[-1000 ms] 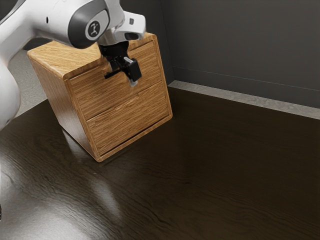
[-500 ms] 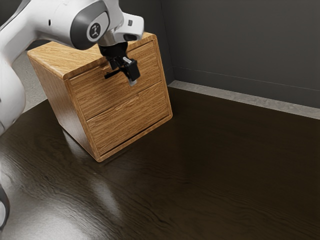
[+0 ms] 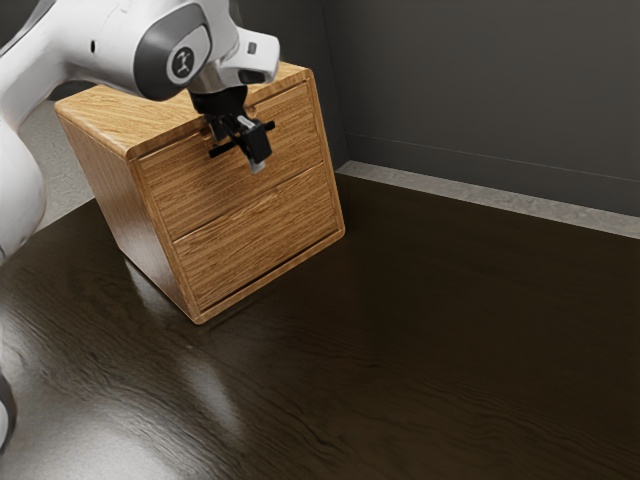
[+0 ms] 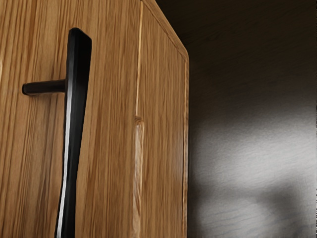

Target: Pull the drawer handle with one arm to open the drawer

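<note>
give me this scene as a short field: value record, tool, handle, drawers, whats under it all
tool: at the handle, in front of the top drawer
handle: black bar on a short post
top drawer: looks flush with the front, not yet pulled out
lower drawer: looks flush too
cabinet: wooden, two drawers
table: dark wood, cabinet stands on it

Dark glossy table (image 3: 430,340), oak cabinet (image 3: 250,225) standing directly on it, toward its far end

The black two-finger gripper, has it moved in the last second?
Yes. The black two-finger gripper has shifted slightly toward the exterior view's left, farther from the right front edge of the wooden cabinet.
</note>
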Robot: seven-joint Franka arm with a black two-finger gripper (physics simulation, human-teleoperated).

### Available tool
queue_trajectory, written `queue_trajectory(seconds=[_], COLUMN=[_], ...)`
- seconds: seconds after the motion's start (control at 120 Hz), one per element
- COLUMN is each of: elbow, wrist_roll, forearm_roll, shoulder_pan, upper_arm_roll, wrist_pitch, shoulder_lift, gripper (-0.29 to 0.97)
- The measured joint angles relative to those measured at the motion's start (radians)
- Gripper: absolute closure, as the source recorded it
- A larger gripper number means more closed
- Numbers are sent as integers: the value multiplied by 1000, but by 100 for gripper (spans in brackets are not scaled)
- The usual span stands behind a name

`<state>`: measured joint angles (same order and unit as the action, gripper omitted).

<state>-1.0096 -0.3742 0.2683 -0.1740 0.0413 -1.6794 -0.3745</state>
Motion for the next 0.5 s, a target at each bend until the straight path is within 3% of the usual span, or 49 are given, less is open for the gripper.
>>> queue_trajectory(seconds=[0.342, 0.458, 0.5], elbow=[-14, -25, -26], wrist_roll=[-5, -6, -7], forearm_roll=[-4, -3, -3], shoulder_pan=[8, 13, 14], upper_arm_roll=[3, 3, 3], wrist_pitch=[-1, -1, -1], shoulder_lift=[-5, -5, -5], gripper=[0, -6, -1])
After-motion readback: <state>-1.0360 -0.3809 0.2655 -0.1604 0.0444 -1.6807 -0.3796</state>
